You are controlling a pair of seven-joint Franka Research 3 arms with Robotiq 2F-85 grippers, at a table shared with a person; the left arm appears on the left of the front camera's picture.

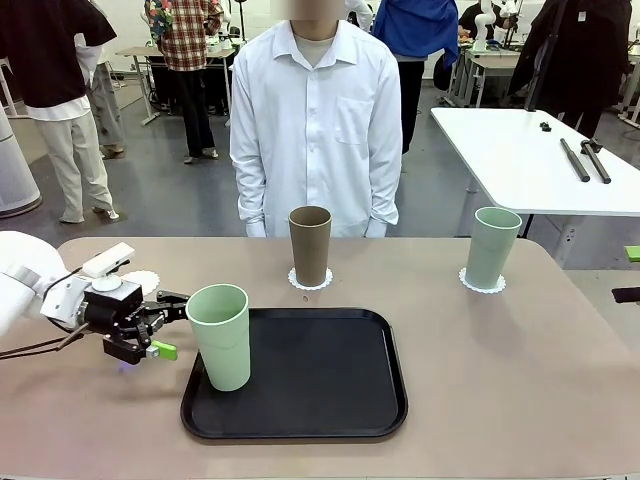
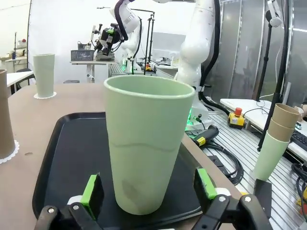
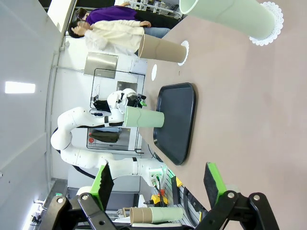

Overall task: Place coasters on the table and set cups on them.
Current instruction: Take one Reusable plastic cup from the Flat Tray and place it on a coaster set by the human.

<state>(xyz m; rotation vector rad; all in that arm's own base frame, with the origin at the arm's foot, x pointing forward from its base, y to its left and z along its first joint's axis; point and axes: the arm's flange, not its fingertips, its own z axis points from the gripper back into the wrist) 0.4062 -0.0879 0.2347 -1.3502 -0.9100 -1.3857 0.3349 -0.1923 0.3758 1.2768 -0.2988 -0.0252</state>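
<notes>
With its jaws spread apart on either side of the mint cup [image 2: 146, 143] at the left side of the black tray [image 1: 330, 380], the left gripper [image 1: 160, 325] appears positioned to grasp it for transfer to the empty coaster [image 1: 143, 281] at far left.

I count three cups [image 1: 310, 245], two mint and one brown, three coasters [image 1: 482, 284] and one tray [image 1: 320, 375]
</notes>
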